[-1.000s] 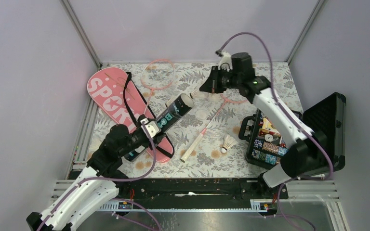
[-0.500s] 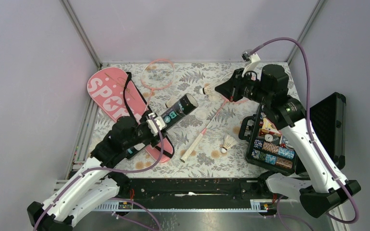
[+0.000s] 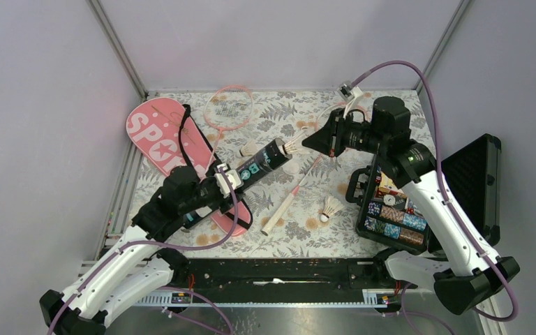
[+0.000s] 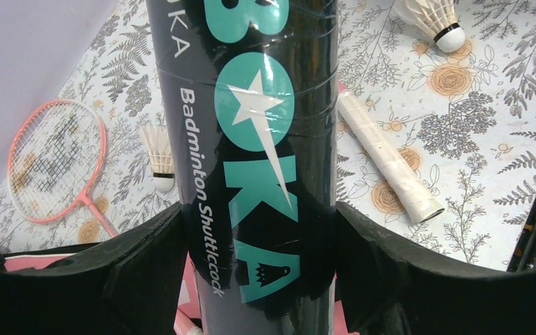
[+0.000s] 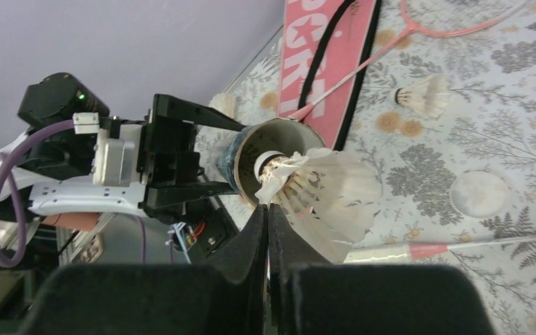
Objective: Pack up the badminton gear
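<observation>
My left gripper [image 3: 236,176] [image 4: 258,234] is shut on the black tube with teal print [image 3: 255,166] [image 4: 251,139], which is held tilted above the pink SPORT bag [image 3: 162,143]. My right gripper [image 3: 308,140] [image 5: 269,209] is shut on the feather skirt of a white shuttlecock [image 3: 294,144] [image 5: 328,192]. That shuttlecock's cork end sits at the tube's open mouth [image 5: 265,150]. Two more shuttlecocks [image 3: 249,148] [image 3: 330,207] lie on the floral cloth. One pink racket [image 3: 229,108] lies at the back; the other's cream handle [image 3: 276,215] lies in the middle.
An open black case of patterned rolls [image 3: 391,209] stands at the right, close to my right arm. A small round white disc [image 5: 478,193] lies on the cloth near the racket shaft [image 5: 453,246]. Grey walls close in the back and sides.
My right gripper has risen with the shuttlecock, bringing it to the tube's mouth. The left gripper has shifted the tube slightly to the right.
</observation>
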### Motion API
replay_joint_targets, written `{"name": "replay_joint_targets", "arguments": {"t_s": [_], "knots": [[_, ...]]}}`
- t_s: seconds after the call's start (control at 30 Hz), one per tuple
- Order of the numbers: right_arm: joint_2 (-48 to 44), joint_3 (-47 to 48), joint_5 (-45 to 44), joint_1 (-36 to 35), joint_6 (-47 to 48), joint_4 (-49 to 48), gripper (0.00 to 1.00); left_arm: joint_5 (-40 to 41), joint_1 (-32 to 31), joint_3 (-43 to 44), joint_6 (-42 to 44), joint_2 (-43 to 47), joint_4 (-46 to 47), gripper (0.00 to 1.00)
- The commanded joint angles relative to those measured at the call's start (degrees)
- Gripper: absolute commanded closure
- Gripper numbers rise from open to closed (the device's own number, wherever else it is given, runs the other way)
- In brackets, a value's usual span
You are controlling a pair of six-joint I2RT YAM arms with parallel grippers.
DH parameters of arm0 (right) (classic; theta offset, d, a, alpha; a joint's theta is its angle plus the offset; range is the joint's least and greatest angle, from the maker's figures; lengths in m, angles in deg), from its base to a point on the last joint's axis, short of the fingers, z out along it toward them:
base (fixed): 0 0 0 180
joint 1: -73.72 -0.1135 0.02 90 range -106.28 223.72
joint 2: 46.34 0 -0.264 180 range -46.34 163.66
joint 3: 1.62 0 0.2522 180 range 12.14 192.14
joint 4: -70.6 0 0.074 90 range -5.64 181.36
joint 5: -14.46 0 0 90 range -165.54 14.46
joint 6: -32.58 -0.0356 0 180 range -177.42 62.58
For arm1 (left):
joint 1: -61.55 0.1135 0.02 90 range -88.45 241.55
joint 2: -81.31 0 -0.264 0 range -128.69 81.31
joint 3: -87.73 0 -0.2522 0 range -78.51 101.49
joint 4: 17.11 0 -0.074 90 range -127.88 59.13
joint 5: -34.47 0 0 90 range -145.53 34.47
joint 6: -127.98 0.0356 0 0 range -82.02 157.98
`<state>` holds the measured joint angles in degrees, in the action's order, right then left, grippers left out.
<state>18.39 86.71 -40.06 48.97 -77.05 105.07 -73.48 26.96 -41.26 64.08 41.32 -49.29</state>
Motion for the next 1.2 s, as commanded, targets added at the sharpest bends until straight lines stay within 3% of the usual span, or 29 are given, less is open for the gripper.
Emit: {"name": "replay_joint_targets", "arguments": {"t_s": [0.0,0.53,0.97,1.17], "knots": [[0.11,-0.59,5.79,-0.85,-1.97,-3.80,1.00,-3.86,0.14,2.97,1.14,0.95,3.69,0.75],[3.66,-4.75,11.79,-5.13,-6.62,-12.78,1.00,-9.47,0.16,0.69,2.35,3.74,6.38,0.77],[5.76,-5.81,13.06,-7.15,-9.80,-16.12,1.00,-8.64,0.14,0.51,1.23,2.96,7.74,0.77],[5.32,-7.58,12.70,-7.11,-13.14,-19.19,0.90,-8.31,0.14,-0.40,1.49,3.27,8.16,0.77]]}}
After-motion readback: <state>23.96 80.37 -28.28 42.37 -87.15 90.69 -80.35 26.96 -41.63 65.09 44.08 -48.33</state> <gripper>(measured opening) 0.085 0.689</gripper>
